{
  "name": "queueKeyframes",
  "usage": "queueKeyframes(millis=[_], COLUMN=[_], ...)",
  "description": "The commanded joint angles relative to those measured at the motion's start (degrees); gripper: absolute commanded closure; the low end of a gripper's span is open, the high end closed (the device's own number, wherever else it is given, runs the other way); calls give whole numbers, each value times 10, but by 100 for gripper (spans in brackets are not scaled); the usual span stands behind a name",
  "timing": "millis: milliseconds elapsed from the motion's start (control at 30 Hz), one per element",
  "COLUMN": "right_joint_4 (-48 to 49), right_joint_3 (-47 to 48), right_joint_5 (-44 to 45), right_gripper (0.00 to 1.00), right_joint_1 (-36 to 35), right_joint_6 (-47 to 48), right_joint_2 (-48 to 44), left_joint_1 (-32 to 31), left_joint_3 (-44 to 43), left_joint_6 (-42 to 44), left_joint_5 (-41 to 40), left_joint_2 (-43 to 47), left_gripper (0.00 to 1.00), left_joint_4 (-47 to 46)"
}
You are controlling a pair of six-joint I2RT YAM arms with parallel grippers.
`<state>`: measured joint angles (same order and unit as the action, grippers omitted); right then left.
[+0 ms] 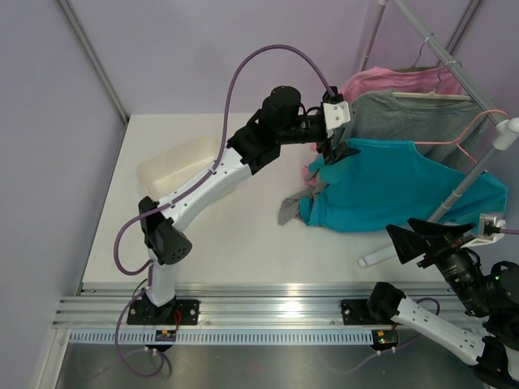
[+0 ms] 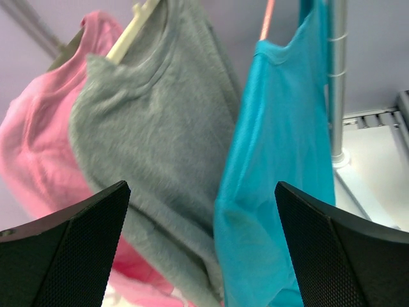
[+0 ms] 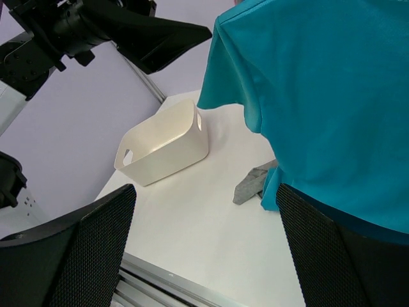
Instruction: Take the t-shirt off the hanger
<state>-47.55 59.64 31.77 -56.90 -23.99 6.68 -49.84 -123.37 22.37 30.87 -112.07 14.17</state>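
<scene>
The left claw [image 1: 335, 152] sits at upper centre of the top view, right at the left shoulder of the teal t-shirt [image 1: 397, 186]. In its own wrist view its two black fingers [image 2: 70, 249] are spread wide at the lower corners with nothing between them. The t-shirt hangs just ahead, right of centre, and whether the claw touches the cloth cannot be told.

The t-shirt is on the thin pink wire hanger [image 1: 469, 130], which hooks onto the slanted metal rail [image 1: 454, 61] at upper right. Its lower hem drapes down onto the white surface [image 1: 243, 243].

Behind it hang a grey t-shirt [image 1: 397, 113] on a pale wooden hanger [image 2: 131, 29] and, farther back, a pink t-shirt [image 1: 381, 81].

The right claw [image 1: 422, 239] hovers at lower right of the top view, below the teal hem. Its fingers [image 3: 70, 256] are also spread apart and hold nothing.

A cream plastic bin [image 1: 174, 166] stands on the surface at left, well apart from the clothes.
</scene>
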Motion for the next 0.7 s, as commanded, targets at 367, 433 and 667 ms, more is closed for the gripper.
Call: queueKeyframes(millis=[367,433,667], right_joint_4=[28,25,25], right_joint_3=[-22,-22,-27], right_joint_5=[-14,-7,1], right_gripper=[1,1,0], right_joint_1=[-4,-4,-5], right_joint_6=[34,32,32], right_joint_2=[-57,-60,-83], left_joint_1=[-3,-3,-3], left_joint_3=[-34,-35,-45], left_joint_6=[3,0,-24], left_joint_5=[118,121,127], left_joint_2=[-52,-58,-69], left_gripper=[13,15,21], left_joint_4=[-51,-62,-83])
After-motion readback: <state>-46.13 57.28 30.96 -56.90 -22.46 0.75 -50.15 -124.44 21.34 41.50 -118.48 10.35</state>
